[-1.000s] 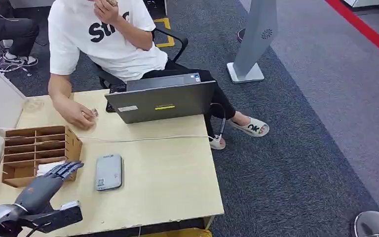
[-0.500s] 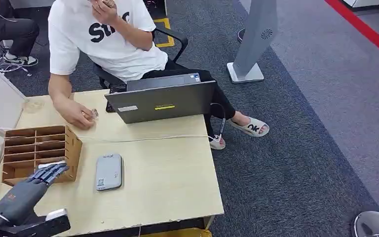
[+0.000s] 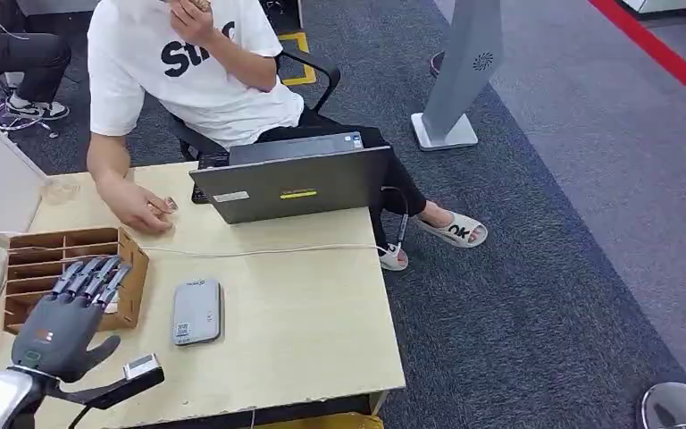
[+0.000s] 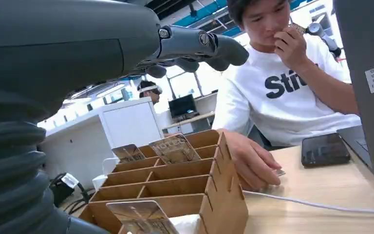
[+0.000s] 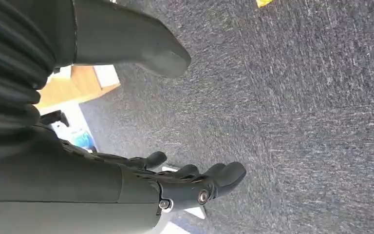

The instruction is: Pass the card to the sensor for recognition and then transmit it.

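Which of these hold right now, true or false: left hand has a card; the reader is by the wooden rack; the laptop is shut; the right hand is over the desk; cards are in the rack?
1. The left hand holds a card: false, its fingers are spread over the wooden rack, holding nothing.
2. The grey card reader lies beside the rack: true.
3. The laptop is shut: false, it is open.
4. The right hand is over the desk: false, it hangs above carpet.
5. Cards stand in the rack: true.
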`<act>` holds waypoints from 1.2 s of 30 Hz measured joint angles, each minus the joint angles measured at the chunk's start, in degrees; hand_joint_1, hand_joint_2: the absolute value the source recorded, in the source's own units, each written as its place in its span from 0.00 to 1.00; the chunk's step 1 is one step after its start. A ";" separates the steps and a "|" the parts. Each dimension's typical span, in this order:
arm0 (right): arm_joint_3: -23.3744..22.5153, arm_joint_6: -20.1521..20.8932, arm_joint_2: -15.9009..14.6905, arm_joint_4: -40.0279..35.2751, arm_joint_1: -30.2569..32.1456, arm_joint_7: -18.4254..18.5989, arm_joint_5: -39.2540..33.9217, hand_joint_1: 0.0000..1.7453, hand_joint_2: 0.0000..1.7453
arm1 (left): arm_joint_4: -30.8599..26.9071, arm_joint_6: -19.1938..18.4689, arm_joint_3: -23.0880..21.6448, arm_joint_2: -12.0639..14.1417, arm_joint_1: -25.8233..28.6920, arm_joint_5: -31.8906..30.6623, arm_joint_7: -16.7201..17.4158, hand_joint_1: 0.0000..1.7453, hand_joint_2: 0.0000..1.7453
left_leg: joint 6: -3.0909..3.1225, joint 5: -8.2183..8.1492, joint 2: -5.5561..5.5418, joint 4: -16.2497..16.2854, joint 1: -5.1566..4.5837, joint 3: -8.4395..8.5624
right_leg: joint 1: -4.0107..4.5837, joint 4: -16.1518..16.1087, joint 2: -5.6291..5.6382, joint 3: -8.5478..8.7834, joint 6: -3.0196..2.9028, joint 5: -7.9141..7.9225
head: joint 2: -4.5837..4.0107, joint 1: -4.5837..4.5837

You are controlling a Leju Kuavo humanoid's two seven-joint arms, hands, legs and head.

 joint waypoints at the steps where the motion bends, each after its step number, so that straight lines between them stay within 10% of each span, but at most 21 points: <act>1: 0.00 0.00 0.00 0.00 -0.01 0.00 0.00 0.00 1.00 | 0.20 0.00 0.00 -0.24 -0.11 0.00 0.00 0.00 1.00 | 0.00 0.00 0.00 0.00 0.00 0.00 | 0.00 0.00 0.00 -0.01 0.00 0.00 | 0.00 0.00; 22: -0.24 -0.42 0.11 0.00 0.03 0.70 -0.42 0.00 1.00 | 2.67 -0.26 0.28 -1.84 0.75 -4.24 3.08 0.00 1.00 | 0.00 0.00 0.00 -0.01 0.00 -0.02 | 0.00 0.00 0.01 -0.01 -0.01 0.00 | 0.00 0.00; 36: -0.28 -0.66 0.26 0.02 0.21 0.79 0.00 0.00 1.00 | 5.25 -5.62 9.73 0.33 7.32 -2.82 5.88 0.00 1.00 | -0.03 -0.02 0.03 -0.02 0.02 -0.03 | 0.01 0.01 0.03 0.00 -0.03 -0.03 | 0.00 0.00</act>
